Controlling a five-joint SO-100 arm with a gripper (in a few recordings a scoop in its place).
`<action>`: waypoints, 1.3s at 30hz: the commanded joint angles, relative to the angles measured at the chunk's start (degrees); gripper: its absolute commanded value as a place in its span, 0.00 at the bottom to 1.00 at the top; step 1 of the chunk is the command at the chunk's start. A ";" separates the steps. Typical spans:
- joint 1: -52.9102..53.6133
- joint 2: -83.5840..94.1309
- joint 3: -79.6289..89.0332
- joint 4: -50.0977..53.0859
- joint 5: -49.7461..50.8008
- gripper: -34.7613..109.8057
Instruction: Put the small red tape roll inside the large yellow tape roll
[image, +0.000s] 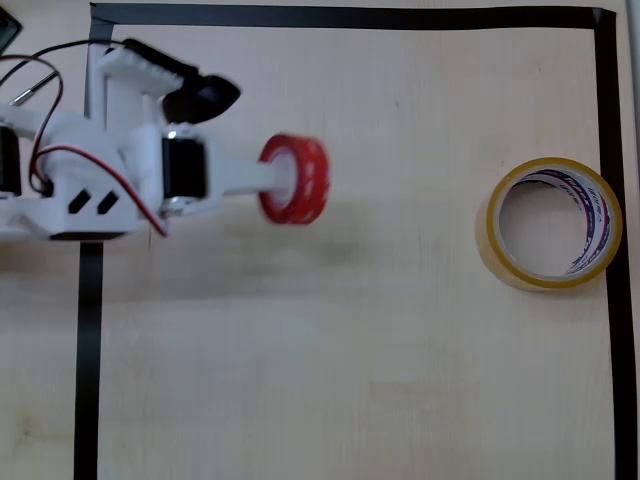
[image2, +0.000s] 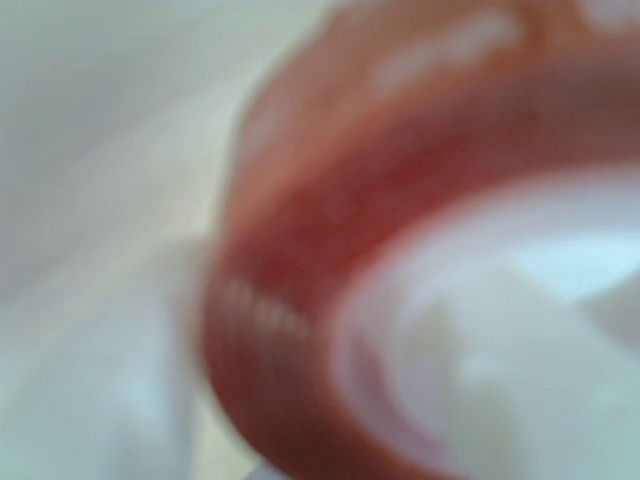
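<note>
The small red tape roll (image: 294, 179) is held, it seems, on the closed gripper (image: 285, 180) at 10 o'clock in the overhead view. The large yellow tape roll (image: 497, 240) waits at 3 o'clock, well apart. Carrying and dropping are left.

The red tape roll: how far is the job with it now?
Done: the gripper has the red tape roll on its fingers, standing on edge, as the overhead view shows. In hand: carrying it. Left: the yellow tape roll lies flat far to the right by the black border, its hole empty; the red roll must still go inside.
</note>
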 joint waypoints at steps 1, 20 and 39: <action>-0.62 -3.43 -8.53 -10.90 0.09 0.24; 0.26 -26.98 -32.43 -21.27 0.79 0.24; 2.02 -43.33 -49.57 -21.97 0.79 0.24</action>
